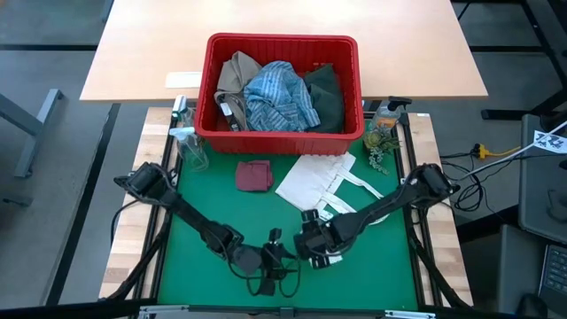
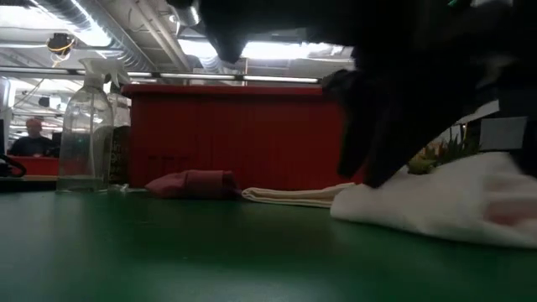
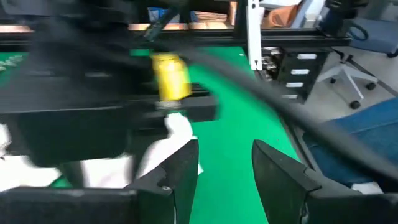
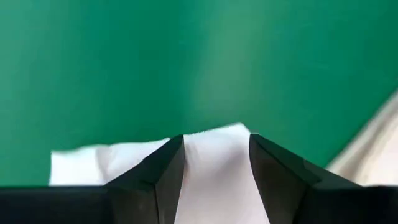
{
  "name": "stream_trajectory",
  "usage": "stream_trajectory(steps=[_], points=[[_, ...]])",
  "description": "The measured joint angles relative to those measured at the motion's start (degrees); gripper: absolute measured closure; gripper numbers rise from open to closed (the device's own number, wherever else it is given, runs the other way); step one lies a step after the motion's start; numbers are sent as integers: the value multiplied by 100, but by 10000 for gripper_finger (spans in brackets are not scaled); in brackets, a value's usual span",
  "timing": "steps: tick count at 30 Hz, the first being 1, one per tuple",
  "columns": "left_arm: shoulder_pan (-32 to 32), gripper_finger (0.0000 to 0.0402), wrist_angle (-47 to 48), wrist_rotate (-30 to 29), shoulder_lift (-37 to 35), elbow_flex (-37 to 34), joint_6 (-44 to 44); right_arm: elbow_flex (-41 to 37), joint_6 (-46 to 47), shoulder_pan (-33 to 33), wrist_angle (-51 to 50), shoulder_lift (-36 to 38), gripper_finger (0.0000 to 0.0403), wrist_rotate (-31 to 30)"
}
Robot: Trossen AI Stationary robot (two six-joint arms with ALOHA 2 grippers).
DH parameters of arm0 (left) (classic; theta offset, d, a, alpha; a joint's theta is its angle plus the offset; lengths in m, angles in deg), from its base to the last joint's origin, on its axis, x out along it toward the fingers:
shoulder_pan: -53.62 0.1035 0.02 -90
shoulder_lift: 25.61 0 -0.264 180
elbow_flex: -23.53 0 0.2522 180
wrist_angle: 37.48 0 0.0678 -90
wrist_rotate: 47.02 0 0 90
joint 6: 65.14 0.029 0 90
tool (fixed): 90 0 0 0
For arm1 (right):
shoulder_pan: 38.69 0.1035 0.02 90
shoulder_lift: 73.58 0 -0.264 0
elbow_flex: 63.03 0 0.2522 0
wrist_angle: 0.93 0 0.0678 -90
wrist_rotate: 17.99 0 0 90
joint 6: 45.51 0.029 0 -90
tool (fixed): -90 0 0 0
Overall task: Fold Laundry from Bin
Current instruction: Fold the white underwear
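The red bin [image 1: 211,89] stands at the mat's far edge and holds a tan garment [image 1: 235,75], a blue-white striped shirt [image 1: 279,97] and a dark green garment [image 1: 326,93]. A small maroon cloth [image 1: 254,175] lies on the green mat in front of it. A small white cloth [image 4: 214,168] lies on the mat near the front edge. My right gripper [image 4: 216,152] slants down over it, open, a finger on either side of its edge. My left gripper [image 3: 225,162] stands open just left of it, with nothing between its fingers. My right gripper comes at the white cloth's edge [image 4: 211,140] from above, slanting down, with the cloth showing in the gap between its spread fingers. The cloth lies rumpled on the mat. Whether the fingers touch it, I cannot tell.
A flat white tote bag [image 1: 319,182] with loop handles lies right of the maroon cloth. A clear spray bottle [image 2: 84,134] stands at the far left by the bin, and a small plant and bottle [image 1: 383,133] at the far right. Bare green mat [image 1: 204,275] lies near the front left.
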Motion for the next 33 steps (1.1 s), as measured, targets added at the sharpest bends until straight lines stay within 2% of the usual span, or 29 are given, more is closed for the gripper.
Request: stream_trajectory(steps=[8, 10, 13, 17, 27, 33], points=[[-93, 257, 2, -20, 0, -1, 7, -5, 464, -498, 67, 0, 221, -725], [-57, 257, 2, -131, 0, 0, 0, 35, 521, -634, 1, -1, 221, -673], [35, 257, 1, -329, 0, 0, -42, 217, 538, -740, -275, 26, 221, -271], [213, 257, 10, -302, 0, -1, -317, 314, 445, -687, -515, 267, 221, 42], [483, 257, -526, -312, 535, 0, -393, 286, 407, -317, -1318, 518, 221, 52], [637, 257, -748, -332, 848, -2, -391, 42, 414, -331, -1236, 518, 221, 52]])
